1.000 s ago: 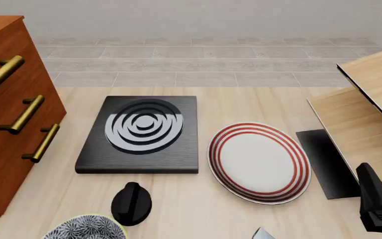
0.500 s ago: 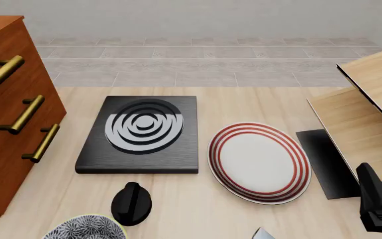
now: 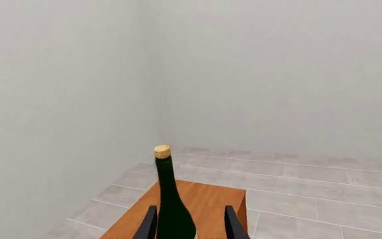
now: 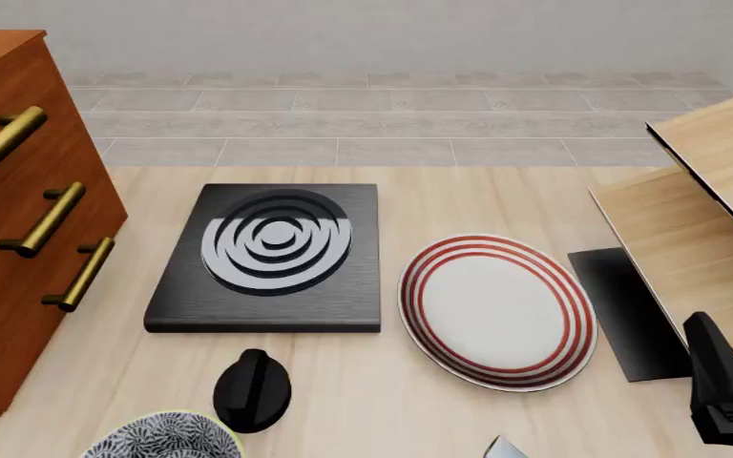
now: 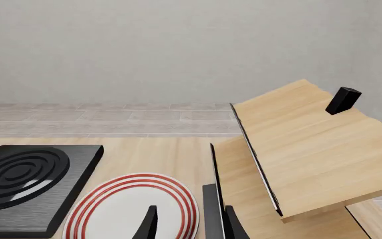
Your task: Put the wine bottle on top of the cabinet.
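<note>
The left claw [image 3: 187, 226] had its two dark fingers [image 3: 148, 226] set on either side of the wine bottle [image 3: 171, 204], not closed against its green body, with the bottle upright and its tan cork well above the fingers. Just beneath and beyond the claw lay the flat reddish-brown top of the cabinet [image 3: 208, 201]; whether the bottle's base touched it was hidden. Beyond that were grey floor tiles and pale walls.

The right claw [image 5: 189, 224] stood with its fingers apart and nothing between them. Just ahead of it lay a red-ringed plate [image 5: 128, 209], with a black stove plate [image 5: 25, 186] further off beside that, and a pale wooden rack [image 5: 304, 149] close on the other side, all on the table [image 4: 469, 196]
</note>
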Tool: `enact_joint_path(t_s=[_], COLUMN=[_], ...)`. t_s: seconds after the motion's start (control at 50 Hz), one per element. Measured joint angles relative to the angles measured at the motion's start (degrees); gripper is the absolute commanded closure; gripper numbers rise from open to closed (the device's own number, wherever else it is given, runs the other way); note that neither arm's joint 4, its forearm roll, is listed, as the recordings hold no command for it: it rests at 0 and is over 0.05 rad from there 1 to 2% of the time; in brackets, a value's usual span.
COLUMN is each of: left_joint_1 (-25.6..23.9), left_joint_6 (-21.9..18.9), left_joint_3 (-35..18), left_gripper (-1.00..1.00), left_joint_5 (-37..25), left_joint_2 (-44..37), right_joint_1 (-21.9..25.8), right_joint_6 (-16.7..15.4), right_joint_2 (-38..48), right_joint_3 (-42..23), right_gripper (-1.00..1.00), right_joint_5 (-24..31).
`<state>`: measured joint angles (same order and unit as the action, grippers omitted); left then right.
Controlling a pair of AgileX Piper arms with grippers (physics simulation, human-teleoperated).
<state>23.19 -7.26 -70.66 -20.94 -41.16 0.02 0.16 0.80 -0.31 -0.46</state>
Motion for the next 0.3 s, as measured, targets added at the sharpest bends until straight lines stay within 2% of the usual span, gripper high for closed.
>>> enact_joint_path(t_s=[0.3], left_joint_1=[-3.0], left_joint_6=[0.5], left_joint_3=[-2.2], left_gripper=[-1.00], left_joint_5=[-4.8], left_joint_2=[4.2], right_joint_1=[0.0], right_joint_6=[0.0], right_joint_2=[0.0], right_joint_3=[0.0], right_gripper=[-1.00], right_joint_5=[0.0])
